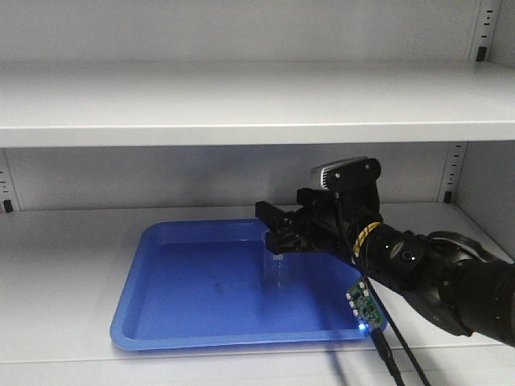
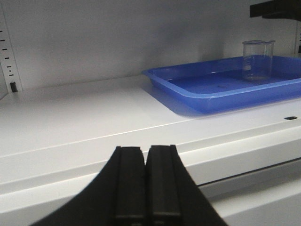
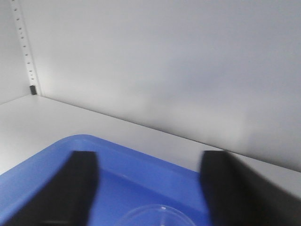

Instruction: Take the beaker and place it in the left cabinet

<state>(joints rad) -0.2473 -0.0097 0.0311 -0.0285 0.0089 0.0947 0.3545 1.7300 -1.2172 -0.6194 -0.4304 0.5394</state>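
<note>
The clear glass beaker [image 1: 278, 270] stands upright in a blue tray [image 1: 161, 314] on the lower shelf [image 1: 64, 241] of the pale left cabinet. My right gripper [image 1: 275, 229] hangs open just above it, apart from the glass. In the right wrist view the beaker's rim [image 3: 156, 214] shows at the bottom edge, between the spread fingers of the right gripper [image 3: 148, 160]. The left wrist view has the beaker [image 2: 257, 60] in the tray [image 2: 197, 94] at the far right. My left gripper [image 2: 146, 149] is shut and empty, low before the shelf's front edge.
An upper shelf [image 1: 241, 104] spans the cabinet above the right arm. Pin-hole strips [image 1: 452, 173] run up the back wall. A small green circuit board [image 1: 364, 307] and cables hang from the right arm over the tray's right corner.
</note>
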